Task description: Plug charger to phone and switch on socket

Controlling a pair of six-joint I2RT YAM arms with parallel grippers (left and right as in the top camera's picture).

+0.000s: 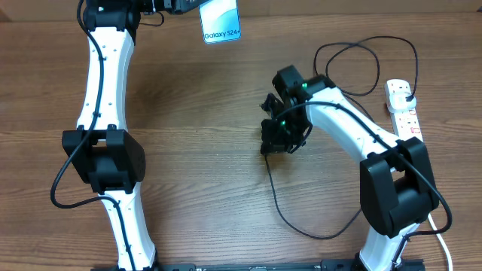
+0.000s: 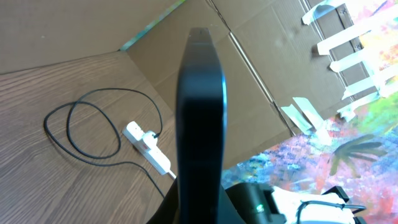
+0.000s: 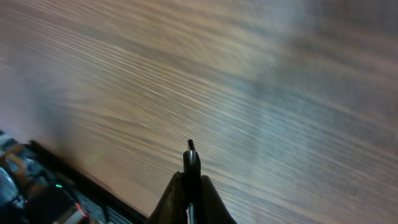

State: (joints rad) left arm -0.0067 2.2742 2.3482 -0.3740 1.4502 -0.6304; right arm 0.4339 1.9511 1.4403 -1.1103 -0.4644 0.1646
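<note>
One phone [image 2: 200,124], one charger [image 3: 191,163] and one socket [image 1: 404,113] show.

Phone [image 1: 221,21] top, charger [image 1: 270,183] mid, socket [image 1: 403,109] R.

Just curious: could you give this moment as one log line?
left gripper: shut on lit blue-screened smartphone; right gripper: shut on connector tip of thin black charger cable; white power strip: white plug inserted; not yet connected

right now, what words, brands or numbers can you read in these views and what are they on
"Galaxy S24+": low on the lit screen of the phone, overhead view.
The socket: any markings too small to read.
The charger: no print visible.
Wrist views: nothing readable.
</note>
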